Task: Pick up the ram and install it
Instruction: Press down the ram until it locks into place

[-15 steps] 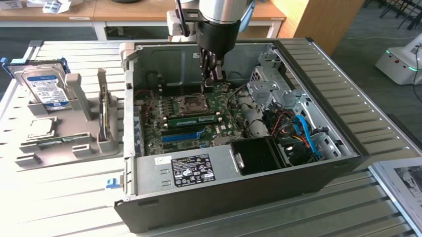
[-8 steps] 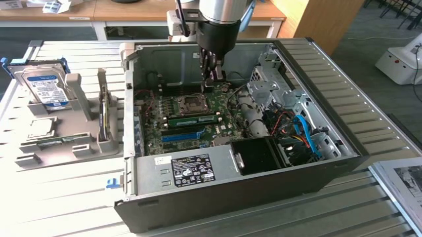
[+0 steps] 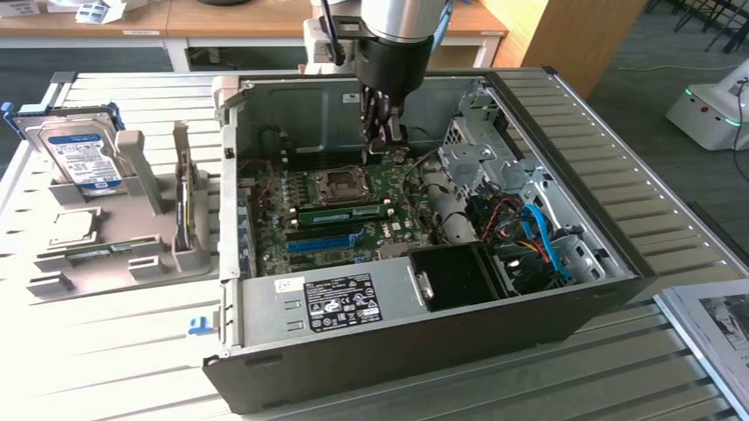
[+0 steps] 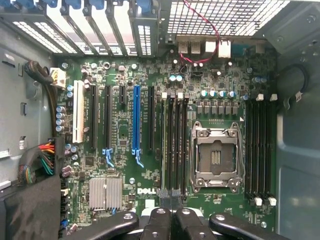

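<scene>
Right, end effector (image 3: 385, 151) hangs inside the PC case (image 3: 410, 351), fingers pressed together, gripping nothing. The ram (image 3: 339, 211) sits in a mobo slot just beside the CPU socket (image 3: 340, 182), near the end effector but not touching.

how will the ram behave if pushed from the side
Likely stiff and light: the ram is a thin flat board. Standing on edge on the motherboard, it probably won't tip freely, but a sideways push could crack it or its seat.
</scene>
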Motion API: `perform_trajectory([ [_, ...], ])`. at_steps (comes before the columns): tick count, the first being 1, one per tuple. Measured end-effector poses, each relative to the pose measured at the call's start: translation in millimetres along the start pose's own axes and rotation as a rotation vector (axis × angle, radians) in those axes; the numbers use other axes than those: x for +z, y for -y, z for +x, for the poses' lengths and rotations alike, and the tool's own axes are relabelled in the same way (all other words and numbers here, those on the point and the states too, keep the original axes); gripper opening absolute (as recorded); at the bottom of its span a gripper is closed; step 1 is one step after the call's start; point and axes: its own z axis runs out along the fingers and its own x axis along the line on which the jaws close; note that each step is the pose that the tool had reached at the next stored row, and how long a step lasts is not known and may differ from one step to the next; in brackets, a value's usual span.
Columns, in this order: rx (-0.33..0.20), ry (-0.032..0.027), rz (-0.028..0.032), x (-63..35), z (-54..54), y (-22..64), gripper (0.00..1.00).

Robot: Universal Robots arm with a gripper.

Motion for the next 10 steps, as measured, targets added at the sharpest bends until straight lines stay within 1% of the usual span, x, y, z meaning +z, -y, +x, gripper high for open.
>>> perform_trajectory([
  [10,0.0,-0.0001,0.0,-0.3,-0.1,11.6,0.1],
])
